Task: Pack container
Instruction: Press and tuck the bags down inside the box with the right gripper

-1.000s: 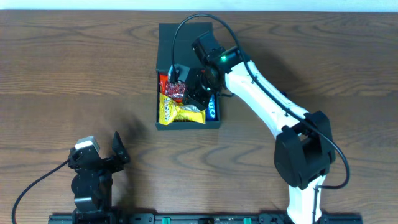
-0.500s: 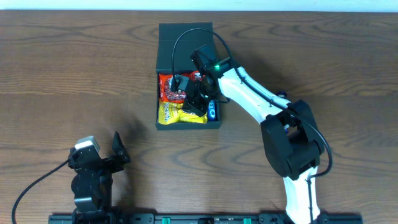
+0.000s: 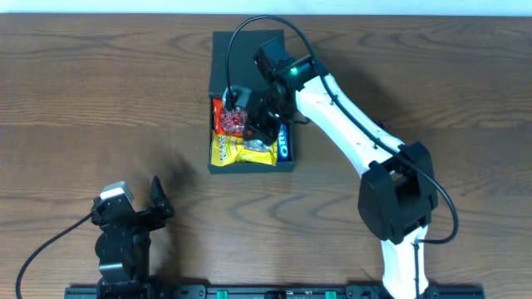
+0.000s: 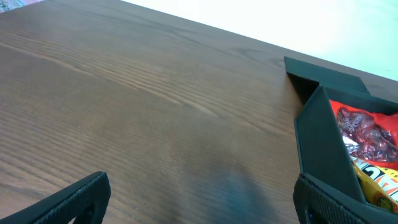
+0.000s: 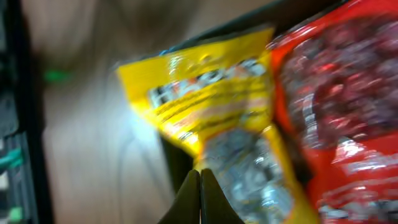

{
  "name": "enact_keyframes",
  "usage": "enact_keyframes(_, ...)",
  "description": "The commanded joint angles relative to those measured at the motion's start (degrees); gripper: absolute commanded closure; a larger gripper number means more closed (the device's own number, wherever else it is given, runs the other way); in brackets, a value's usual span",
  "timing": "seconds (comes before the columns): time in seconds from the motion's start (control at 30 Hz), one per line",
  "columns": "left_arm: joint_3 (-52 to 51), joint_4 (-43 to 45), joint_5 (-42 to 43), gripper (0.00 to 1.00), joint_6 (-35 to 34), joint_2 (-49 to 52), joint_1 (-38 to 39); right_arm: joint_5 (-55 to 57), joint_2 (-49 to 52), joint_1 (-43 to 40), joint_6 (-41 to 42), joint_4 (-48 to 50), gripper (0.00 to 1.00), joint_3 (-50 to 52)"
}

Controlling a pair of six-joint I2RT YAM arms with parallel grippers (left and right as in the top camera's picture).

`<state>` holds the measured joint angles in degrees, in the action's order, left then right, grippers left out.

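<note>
The dark teal-green container (image 3: 241, 66) stands open at the table's far middle, its flap lid lying back. Inside lie a red packet (image 3: 226, 121), a yellow packet (image 3: 235, 150) and a blue packet (image 3: 285, 146). My right gripper (image 3: 261, 126) hovers over the contents with its fingers shut and nothing between them. In the right wrist view its tips (image 5: 200, 173) sit over the yellow packet (image 5: 211, 93), next to the red packet (image 5: 339, 93). My left gripper (image 3: 158, 202) is open and empty at the front left. The left wrist view shows the container's wall (image 4: 323, 140) and the red packet (image 4: 367, 127).
Brown wooden table (image 3: 100, 100) all round the box. The right arm's white links (image 3: 349, 124) and black cable (image 3: 249, 33) arch over the box's right side and lid. The arm bases stand at the front edge.
The right wrist swung left and lower over the box contents, then drew back up toward the lid side. The left arm has not moved.
</note>
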<state>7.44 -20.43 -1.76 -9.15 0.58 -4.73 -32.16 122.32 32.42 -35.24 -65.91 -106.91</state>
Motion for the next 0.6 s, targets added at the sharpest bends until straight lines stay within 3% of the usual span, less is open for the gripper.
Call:
enact_keyframes(0.0,-1.22,-0.44,-0.55,0.05,0.57,-0.31,-0.11,-1.27,-0.90,1.31,-4.07,-0.72,0.99,1.66)
enact_keyframes(0.57,-1.22,-0.44,-0.55,0.05,0.57,-0.31,-0.11,5.42,-0.37,1.42,2.91,22.38,0.99,17.00)
